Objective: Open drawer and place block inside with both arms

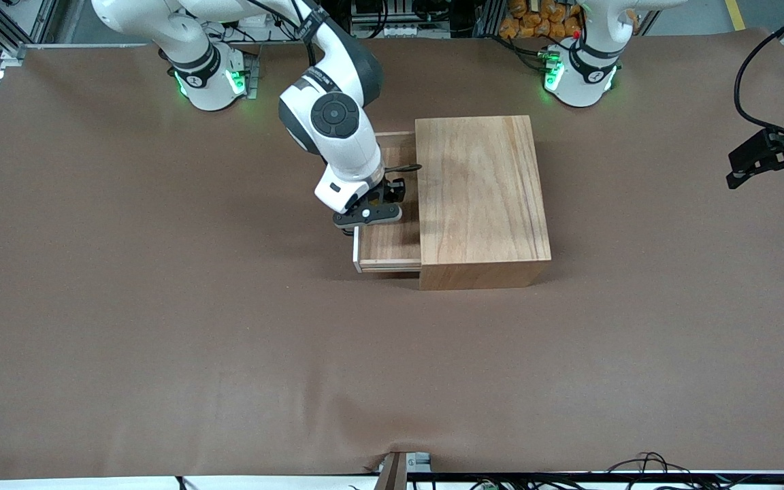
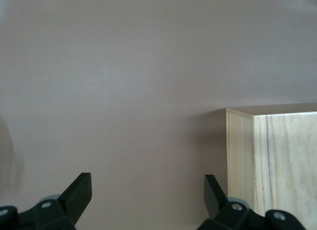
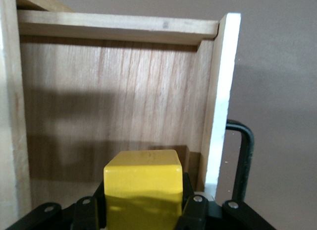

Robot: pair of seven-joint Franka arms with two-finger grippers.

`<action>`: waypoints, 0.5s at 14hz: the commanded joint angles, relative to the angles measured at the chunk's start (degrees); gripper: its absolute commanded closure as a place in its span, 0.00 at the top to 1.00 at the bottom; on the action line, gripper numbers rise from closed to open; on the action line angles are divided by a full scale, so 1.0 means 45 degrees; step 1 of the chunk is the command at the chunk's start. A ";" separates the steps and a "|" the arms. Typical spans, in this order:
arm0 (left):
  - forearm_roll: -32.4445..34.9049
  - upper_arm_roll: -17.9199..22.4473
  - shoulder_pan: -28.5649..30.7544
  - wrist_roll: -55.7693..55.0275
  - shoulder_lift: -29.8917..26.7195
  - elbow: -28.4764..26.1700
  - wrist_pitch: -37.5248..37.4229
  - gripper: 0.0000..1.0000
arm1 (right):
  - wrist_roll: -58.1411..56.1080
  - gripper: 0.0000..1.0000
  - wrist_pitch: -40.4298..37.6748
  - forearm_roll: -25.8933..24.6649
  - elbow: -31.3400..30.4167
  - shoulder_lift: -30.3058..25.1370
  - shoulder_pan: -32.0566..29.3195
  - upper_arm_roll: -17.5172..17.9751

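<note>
The drawer [image 1: 392, 246] is pulled out of the light-wood box [image 1: 477, 197] toward the right arm's end of the table. My right gripper [image 1: 368, 216] is over the open drawer, shut on the yellow block [image 3: 142, 188], just above the tray floor [image 3: 114, 101]. The white-edged front panel [image 3: 221, 96] and black handle [image 3: 244, 160] are close beside the gripper. The block is hidden by the gripper in the front view. My left gripper [image 1: 749, 167] is open and empty, above the table past the box at the left arm's end; in its wrist view [image 2: 147, 190] a corner of the box [image 2: 277, 160] shows.
Brown cloth [image 1: 229, 340] covers the whole table. Black cables [image 1: 746, 88] hang near the left gripper. The arm bases [image 1: 208, 75] stand along the table edge farthest from the front camera.
</note>
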 commanded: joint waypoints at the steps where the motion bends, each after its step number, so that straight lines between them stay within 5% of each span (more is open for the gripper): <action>1: -0.0238 -0.0946 0.1093 0.0068 -0.0307 -0.0314 0.0055 1.00 | 0.0492 0.62 -0.0088 0.0099 0.0272 0.0088 0.0278 -0.0121; 2: -0.0335 -0.1667 0.1757 -0.0029 -0.0307 -0.0335 0.0115 1.00 | 0.0472 1.00 -0.0108 0.0099 0.0272 0.0068 0.0278 -0.0121; 7: -0.0258 -0.1637 0.1045 -0.1397 -0.0463 -0.0432 -0.0352 1.00 | 0.0355 1.00 -0.0593 0.0041 0.0272 -0.0554 0.0123 -0.0159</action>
